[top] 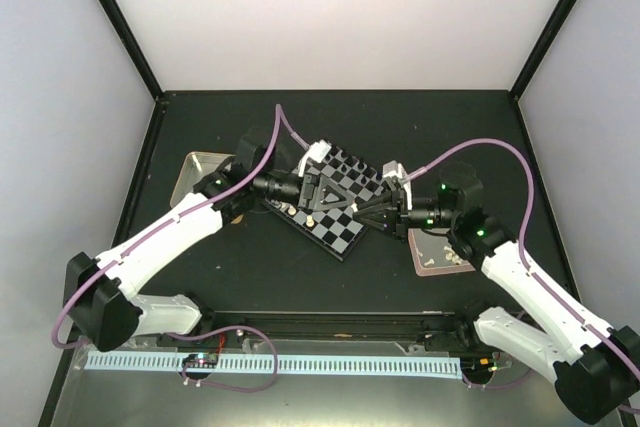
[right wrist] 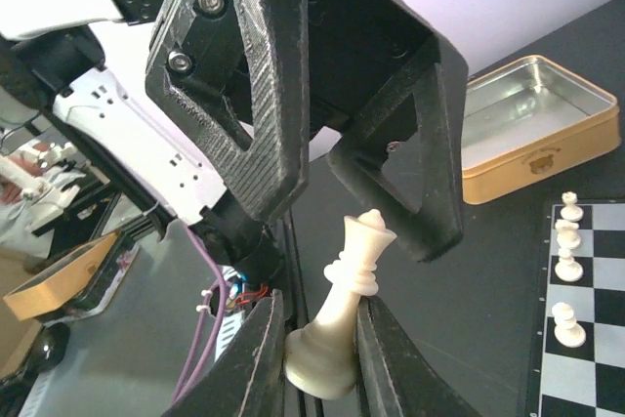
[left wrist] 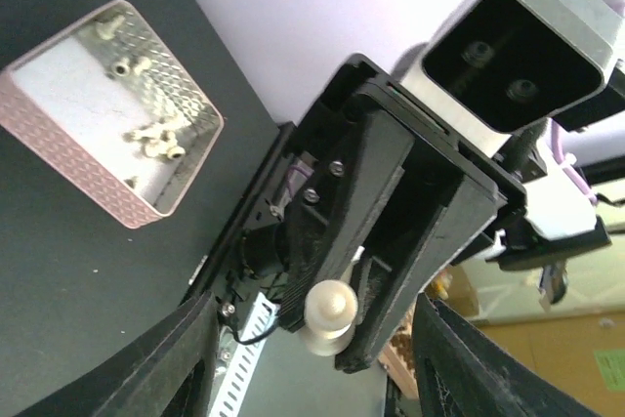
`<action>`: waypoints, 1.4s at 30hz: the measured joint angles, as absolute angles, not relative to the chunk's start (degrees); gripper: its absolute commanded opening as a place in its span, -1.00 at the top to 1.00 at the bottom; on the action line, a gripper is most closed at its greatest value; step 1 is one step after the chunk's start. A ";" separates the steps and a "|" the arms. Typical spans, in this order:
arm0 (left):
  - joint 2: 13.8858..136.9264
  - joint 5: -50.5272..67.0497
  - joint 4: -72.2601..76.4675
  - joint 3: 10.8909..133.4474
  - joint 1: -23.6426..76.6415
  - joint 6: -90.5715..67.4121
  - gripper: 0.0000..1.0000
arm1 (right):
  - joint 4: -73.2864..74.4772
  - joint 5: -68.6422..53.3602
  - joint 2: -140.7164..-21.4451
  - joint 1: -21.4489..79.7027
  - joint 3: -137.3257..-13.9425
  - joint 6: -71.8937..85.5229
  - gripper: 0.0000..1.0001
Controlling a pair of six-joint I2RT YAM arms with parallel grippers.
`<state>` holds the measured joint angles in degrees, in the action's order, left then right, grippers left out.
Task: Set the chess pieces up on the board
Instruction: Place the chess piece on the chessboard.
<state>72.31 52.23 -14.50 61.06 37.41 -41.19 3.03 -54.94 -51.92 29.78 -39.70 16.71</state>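
Note:
A cream-white queen [right wrist: 344,314] leans between the fingers of my right gripper [right wrist: 322,305], which is shut on its lower body. It hangs over the near right side of the board [top: 340,234]. My left gripper [right wrist: 347,217] faces it from the left with jaws open, its fingertips [right wrist: 430,236] on either side of the queen's crown without a clear touch. In the left wrist view the same piece [left wrist: 330,312] shows end-on in the right gripper's black fingers [left wrist: 363,339]. Several white pieces [right wrist: 566,266] stand along the board's edge.
A pink tray [top: 440,252] with loose white pieces [left wrist: 151,139] lies right of the board. An open yellow-rimmed metal tin [right wrist: 532,134] sits to the left [top: 198,175]. Both arms meet over the board's middle.

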 measured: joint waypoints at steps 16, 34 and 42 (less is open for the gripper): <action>75.88 57.65 -11.86 61.17 38.87 -41.65 0.97 | 6.92 -58.26 -54.17 30.63 -41.36 12.93 0.72; 62.41 32.60 -16.67 58.50 38.72 -29.61 0.97 | 10.70 -39.20 -44.51 30.85 -38.02 15.88 -0.60; 62.17 14.33 -16.47 51.81 43.27 -23.29 0.97 | 12.10 -17.61 -42.78 30.83 -36.18 23.49 -0.59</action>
